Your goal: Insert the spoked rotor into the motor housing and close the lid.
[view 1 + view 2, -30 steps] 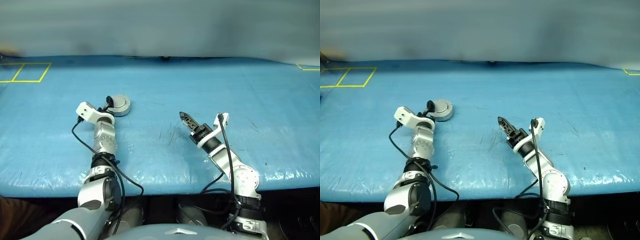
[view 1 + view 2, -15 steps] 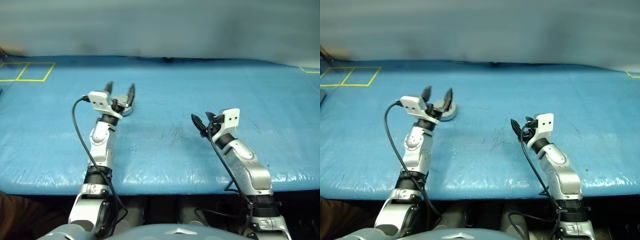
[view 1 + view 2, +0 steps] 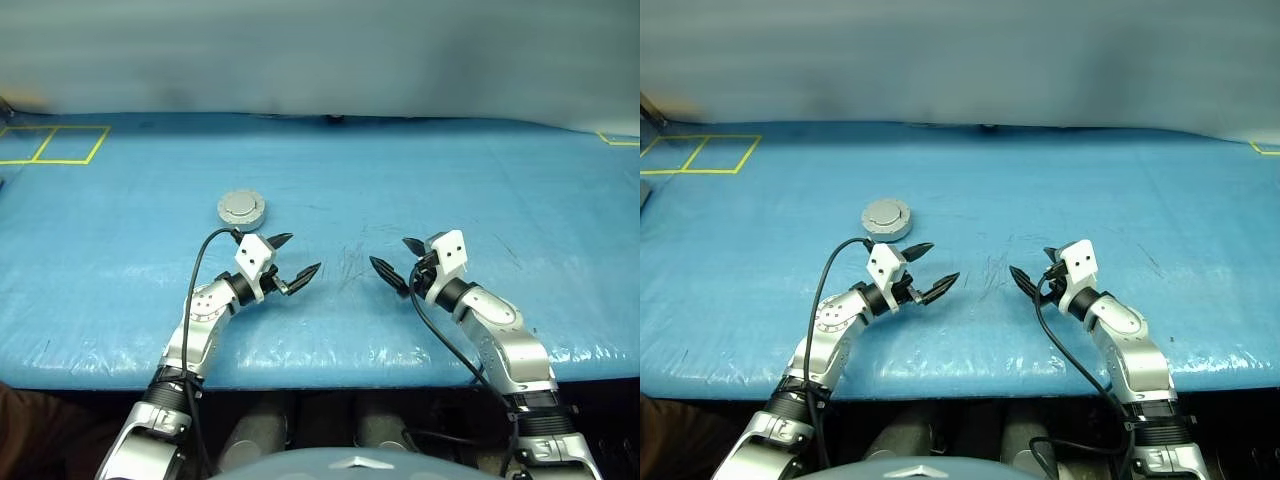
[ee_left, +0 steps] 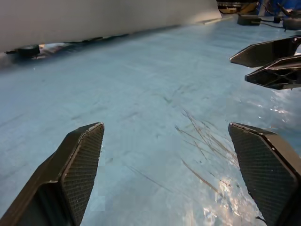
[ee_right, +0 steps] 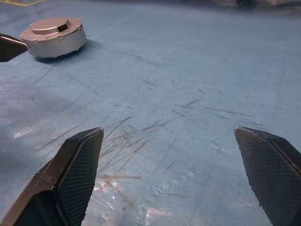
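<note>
Your motor housing (image 3: 242,208) sits lid-on, just beyond the left end effector (image 3: 294,256), untouched. Both end effectors, including the right end effector (image 3: 397,259), gape wide and empty over the desk (image 3: 500,180).

1. The two eye views look from above and behind the arms, forward and down over the blue table (image 3: 450,170), with both arms rising from the near edge.
2. The left wrist view sits low over the table, looking rightward between the left gripper (image 4: 178,174) fingers at the right gripper (image 4: 268,63).
3. The right wrist view sits equally low, looking leftward to the motor housing (image 5: 54,36).
4. Both wrist views share the scratched patch (image 3: 345,268) midway.
</note>
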You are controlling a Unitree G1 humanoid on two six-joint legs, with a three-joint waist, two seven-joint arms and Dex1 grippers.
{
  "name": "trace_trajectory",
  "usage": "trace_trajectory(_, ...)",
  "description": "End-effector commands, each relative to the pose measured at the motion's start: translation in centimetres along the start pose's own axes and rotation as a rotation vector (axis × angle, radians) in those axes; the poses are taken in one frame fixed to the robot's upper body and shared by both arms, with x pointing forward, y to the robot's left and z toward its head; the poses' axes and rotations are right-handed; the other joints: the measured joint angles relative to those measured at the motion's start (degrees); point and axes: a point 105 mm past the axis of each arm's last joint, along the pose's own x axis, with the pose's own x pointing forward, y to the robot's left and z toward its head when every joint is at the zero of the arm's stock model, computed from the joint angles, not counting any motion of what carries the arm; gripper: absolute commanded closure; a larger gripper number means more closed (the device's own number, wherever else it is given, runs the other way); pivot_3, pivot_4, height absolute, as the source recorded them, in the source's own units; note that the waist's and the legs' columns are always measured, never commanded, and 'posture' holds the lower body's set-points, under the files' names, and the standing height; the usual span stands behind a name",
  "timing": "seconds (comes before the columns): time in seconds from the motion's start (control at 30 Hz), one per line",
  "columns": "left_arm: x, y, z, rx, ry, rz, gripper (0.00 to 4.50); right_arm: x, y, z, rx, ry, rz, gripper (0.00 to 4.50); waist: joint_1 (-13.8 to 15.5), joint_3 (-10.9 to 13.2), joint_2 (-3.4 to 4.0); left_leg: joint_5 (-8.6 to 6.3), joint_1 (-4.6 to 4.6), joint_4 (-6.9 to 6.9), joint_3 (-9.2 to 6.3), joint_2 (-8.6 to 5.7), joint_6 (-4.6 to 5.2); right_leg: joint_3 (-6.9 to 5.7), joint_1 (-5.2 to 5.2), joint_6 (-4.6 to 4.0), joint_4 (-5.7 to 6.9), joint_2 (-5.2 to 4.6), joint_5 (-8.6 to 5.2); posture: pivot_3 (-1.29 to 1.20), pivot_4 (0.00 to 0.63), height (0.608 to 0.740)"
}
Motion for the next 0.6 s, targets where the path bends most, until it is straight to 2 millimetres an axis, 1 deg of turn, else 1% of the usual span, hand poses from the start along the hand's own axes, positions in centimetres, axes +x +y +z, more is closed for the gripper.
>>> trace_trajectory(0.03, 0.03, -0.17, 1.32, 0.031, -0.043, -0.01, 0.0, 0.02, -0.07, 0.9, -0.026, -0.039, 0.003, 0.02, 0.07, 0.0, 0.0, 0.0, 0.0, -0.01, 0.0, 0.0, 0.0, 0.0, 0.0, 0.0, -0.01, 0.0, 0.0, 0.0, 0.15, 0.74)
trace_trajectory(0.3, -0.09, -0.21, 1.15, 0.033, -0.043, 0.006, 0.0, 0.11, -0.48, 0.81, -0.037, -0.034, -0.03, 0.02, 0.11, 0.0, 0.0, 0.0, 0.0, -0.1, 0.0, 0.0, 0.0, 0.0, -0.03, -0.01, -0.03, -0.02, -0.01, 0.0, 0.15, 0.74)
trace_trajectory(0.6, -0.13, -0.09, 1.06, 0.03, -0.043, 0.024, 0.0, 0.27, -0.45, 0.57, -0.045, -0.03, -0.039, 0.02, 0.11, 0.0, 0.0, 0.0, 0.01, -0.12, 0.0, -0.01, 0.0, 0.0, -0.03, -0.01, -0.04, -0.02, -0.02, 0.0, 0.15, 0.74)
